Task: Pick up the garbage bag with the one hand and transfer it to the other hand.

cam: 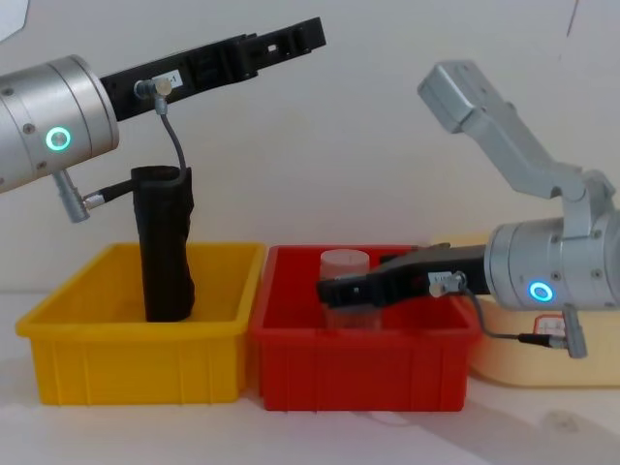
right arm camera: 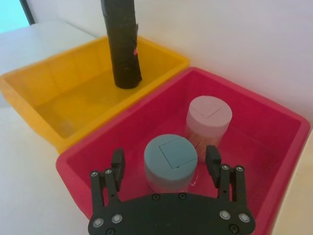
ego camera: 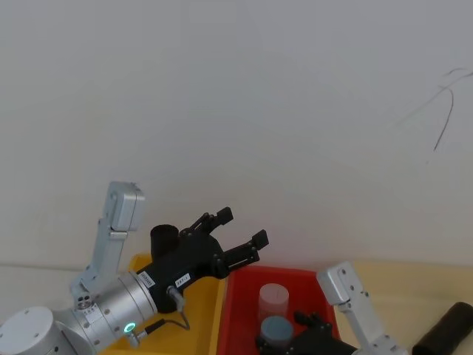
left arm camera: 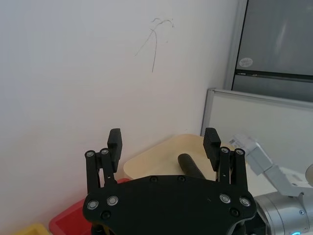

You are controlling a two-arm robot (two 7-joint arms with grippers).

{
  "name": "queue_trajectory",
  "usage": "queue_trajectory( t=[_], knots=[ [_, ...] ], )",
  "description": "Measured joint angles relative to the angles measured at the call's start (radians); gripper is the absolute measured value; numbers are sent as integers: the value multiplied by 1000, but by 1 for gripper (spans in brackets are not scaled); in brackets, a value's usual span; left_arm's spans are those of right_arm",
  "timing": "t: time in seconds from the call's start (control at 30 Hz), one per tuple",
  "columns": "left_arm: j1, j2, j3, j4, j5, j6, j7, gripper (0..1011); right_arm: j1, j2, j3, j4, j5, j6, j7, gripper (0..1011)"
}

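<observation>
One garbage bag stands below the spread left hand; two jars lie under the spread right hand; white wall behind.

My left tool is raised high, fingers spread, holding nothing. My right tool sits low, fingers apart, also not gripping.

open air above the garbage bag, left pincer probably well clear
</observation>
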Motion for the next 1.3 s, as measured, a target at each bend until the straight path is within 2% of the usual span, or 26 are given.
queue_trajectory(
  t=[0.6, 0.73, 1.0, 1.3],
  knots=[
    [0, 0, 0, 0, 0, 0, 0, 1002, 20, -19, -12, 68, -22, -1, -24, 1001],
    [0, 0, 0, 0, 0, 0, 0, 1002, 26, -29, -9, 82, -26, 5, -35, 928],
    [0, 0, 0, 0, 0, 0, 0, 1002, 31, -45, 6, 103, -27, 16, -51, 687],
    [0, 0, 0, 0, 0, 0, 0, 1002, 28, -46, 27, 97, -17, 26, -53, 659]
  ],
)
